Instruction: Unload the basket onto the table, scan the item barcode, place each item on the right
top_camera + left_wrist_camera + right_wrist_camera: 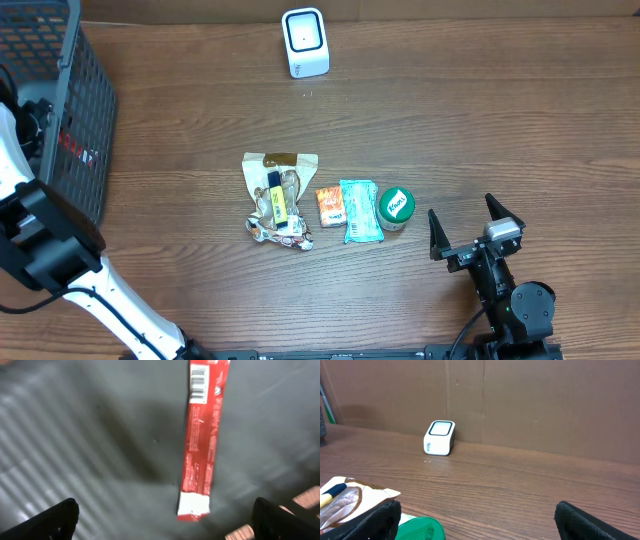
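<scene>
The left gripper (165,505) hangs over the dark floor of the basket (75,435), fingers spread wide and holding nothing. The red packet (200,440) lies flat there, barcode at its top end, running from the upper middle of the wrist picture down between them. Lower right in the overhead picture, the right gripper (462,210) also stands spread, near a green lid (396,205), well apart from the white scanner (304,42) at top middle

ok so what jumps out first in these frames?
A white scanner stands alone at the table's far edge, with a row of items mid-table: a snack bag, an orange packet, a teal packet and a green-lidded tub. In the black basket at the left lies a red stick packet, barcode up, under the open left gripper.
</scene>
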{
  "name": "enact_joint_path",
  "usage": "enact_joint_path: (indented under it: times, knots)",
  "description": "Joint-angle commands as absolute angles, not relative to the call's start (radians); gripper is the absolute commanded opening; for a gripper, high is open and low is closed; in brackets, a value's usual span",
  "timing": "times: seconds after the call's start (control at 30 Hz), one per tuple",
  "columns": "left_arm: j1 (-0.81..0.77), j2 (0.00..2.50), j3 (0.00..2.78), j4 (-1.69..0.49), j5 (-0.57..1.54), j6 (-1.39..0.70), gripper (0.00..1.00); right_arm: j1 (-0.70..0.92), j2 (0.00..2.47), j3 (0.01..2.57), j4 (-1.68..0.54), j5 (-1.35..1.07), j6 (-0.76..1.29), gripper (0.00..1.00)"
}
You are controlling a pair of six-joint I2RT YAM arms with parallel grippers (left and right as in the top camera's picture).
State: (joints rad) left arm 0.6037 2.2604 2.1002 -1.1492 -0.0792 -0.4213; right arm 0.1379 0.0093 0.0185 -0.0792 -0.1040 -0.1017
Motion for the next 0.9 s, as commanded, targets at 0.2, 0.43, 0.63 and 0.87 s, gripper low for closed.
enact_joint_path:
  times: [0.2,0.43,0.63,0.87]
  knots:
    - [0.592,2.372,2.103,-1.099,-0.078,-0.443,0.88,0.137,0.003,0.008,-0.074,-0.103,-0.102,1.00]
    - [0.587,2.449,2.103,-1.064,-0.077,-0.442,0.92,0.137,0.003,0.008,-0.074,-0.103,-0.102,1.00]
    - [0.588,2.465,2.103,-1.069,-0.084,-0.392,0.41,0.137,0.003,0.008,-0.074,-0.103,-0.102,1.00]
    - [0.588,2.466,2.099,-1.123,-0.085,-0.389,0.05,0.137,0.003,0.008,-0.074,-0.103,-0.102,1.00]
